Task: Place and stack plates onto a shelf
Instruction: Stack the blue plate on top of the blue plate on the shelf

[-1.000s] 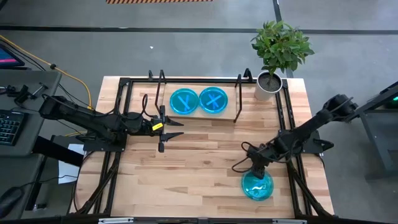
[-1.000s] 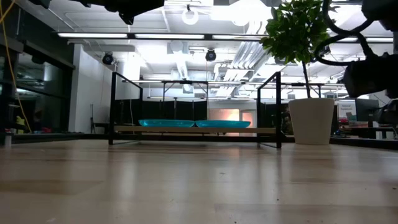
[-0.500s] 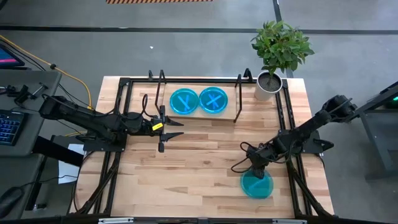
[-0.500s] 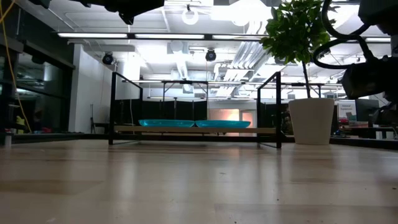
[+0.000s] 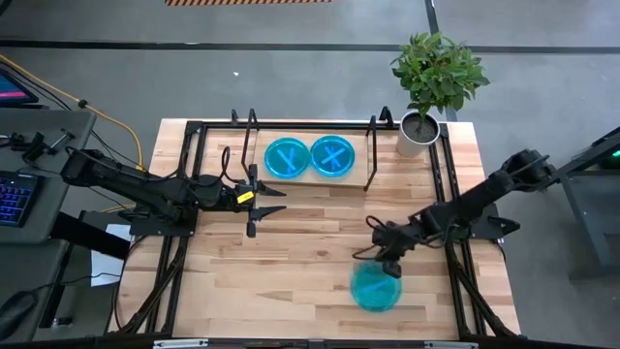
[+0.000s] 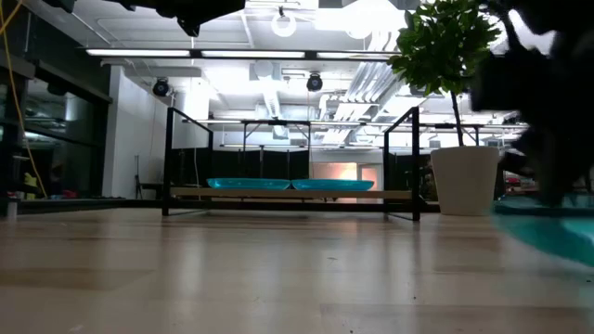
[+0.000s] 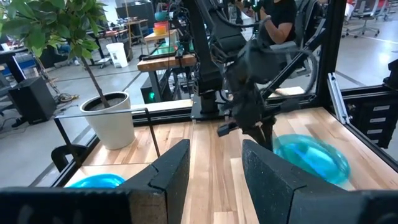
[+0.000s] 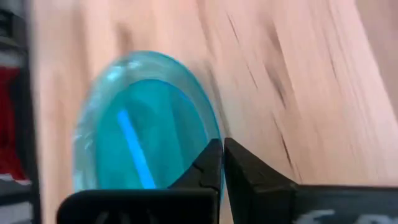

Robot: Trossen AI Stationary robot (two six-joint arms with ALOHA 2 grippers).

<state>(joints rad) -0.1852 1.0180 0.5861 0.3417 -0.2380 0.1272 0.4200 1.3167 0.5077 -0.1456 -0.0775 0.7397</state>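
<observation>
Two cyan plates (image 5: 286,157) (image 5: 332,155) lie side by side, flat on the low wooden shelf (image 5: 310,175) at the table's far middle; the low view shows them (image 6: 290,184) on the board as well. A third plate (image 5: 374,289) is near the table's front right, under my right gripper (image 5: 387,264), which is shut on it. In the left wrist view this plate (image 7: 309,158) sits tilted below the dark gripper. My left gripper (image 5: 278,199) hovers open in front of the shelf's left half, touching nothing. My right gripper pinches the plate's rim (image 8: 213,144) between its two shut fingers, on the side of the plate toward the table's far right. The fingers slant down from the table's right. The plate is tilted, its held side raised; whether its low side touches the table I cannot tell.
A potted plant (image 5: 426,121) in a white pot stands at the far right corner, beside the shelf's right wire frame (image 5: 371,155). Black frame rails (image 5: 184,184) run along the table's left and right sides. Bare wood (image 5: 310,252) lies between the shelf and the held plate.
My right gripper has taken hold of the plate at the front right and gone toward the table's left edge. The plate has travelled with it and has tipped, its held side raised.
</observation>
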